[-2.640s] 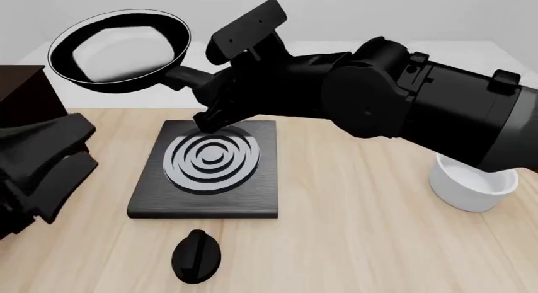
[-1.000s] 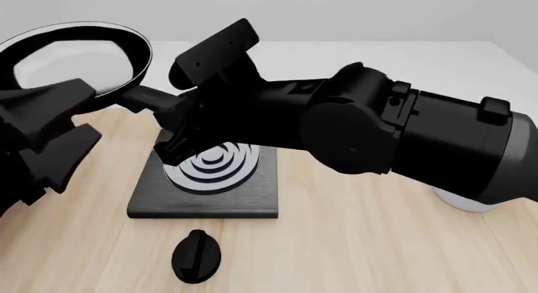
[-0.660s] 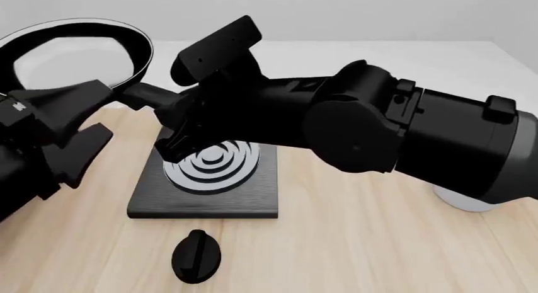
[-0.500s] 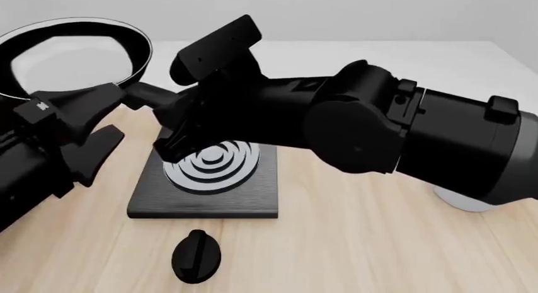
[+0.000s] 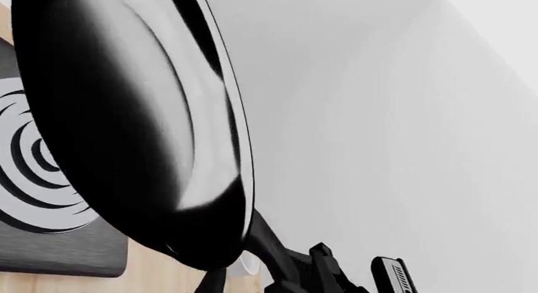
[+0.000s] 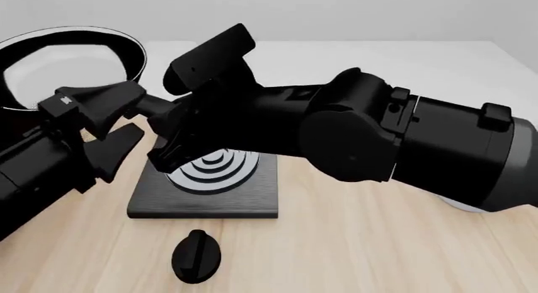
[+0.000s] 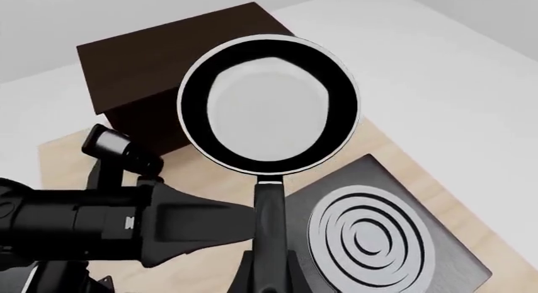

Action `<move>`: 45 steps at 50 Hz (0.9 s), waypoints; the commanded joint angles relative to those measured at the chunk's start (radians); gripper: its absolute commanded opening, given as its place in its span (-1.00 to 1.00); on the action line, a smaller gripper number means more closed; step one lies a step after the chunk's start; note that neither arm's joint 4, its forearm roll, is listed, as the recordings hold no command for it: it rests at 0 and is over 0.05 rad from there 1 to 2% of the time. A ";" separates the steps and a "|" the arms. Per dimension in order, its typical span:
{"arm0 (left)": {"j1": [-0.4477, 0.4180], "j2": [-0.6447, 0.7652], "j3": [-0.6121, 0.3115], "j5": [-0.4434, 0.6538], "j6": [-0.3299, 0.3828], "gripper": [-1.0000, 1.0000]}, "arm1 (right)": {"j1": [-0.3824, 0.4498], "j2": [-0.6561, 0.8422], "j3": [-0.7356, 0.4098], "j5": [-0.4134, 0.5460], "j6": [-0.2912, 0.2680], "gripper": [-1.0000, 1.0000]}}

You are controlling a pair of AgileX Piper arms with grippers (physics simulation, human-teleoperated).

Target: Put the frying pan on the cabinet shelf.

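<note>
We observe the frying pan (image 6: 72, 66) held in the air above the far left part of the table (image 6: 353, 242), with its glossy pale inside facing up toward the front camera. The right gripper (image 7: 267, 268) has its jaws clamped on the end of the pan's long handle (image 7: 269, 211), and the right arm (image 6: 378, 145) stretches across the scene from the right side. In the right wrist view we see the pan hovering in front of the cabinet shelf (image 7: 160, 60), overlapping its near edge, with the handle pointing back toward the gripper. The left gripper (image 6: 113, 120) sits just beside the handle, below the pan's rim, with its fingers (image 6: 101, 101) spread apart and holding nothing. In the left wrist view the pan's black underside (image 5: 109, 135) fills much of the upper-left part of the frame, very near that camera. The black stove plate (image 6: 206, 192) with grey rings lies flat on the table beneath the right arm, and the small black knob (image 6: 196, 256) rests on the table nearer to us than the plate, apart from it.
</note>
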 commanded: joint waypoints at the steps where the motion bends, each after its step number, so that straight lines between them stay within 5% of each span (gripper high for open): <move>1: -0.018 0.017 -0.009 -0.013 -0.004 1.00 | 0.011 -0.020 -0.015 -0.017 0.013 -1.00; 37: 0.016 0.092 -0.036 -0.050 0.003 1.00 | 0.016 -0.052 0.027 -0.039 0.015 -1.00; 38: 0.018 0.091 -0.030 -0.056 -0.002 -1.00 | 0.016 -0.053 0.027 -0.039 0.015 -1.00; 45: 0.024 0.093 -0.019 -0.066 -0.005 -1.00 | 0.017 -0.057 0.027 -0.039 0.016 -1.00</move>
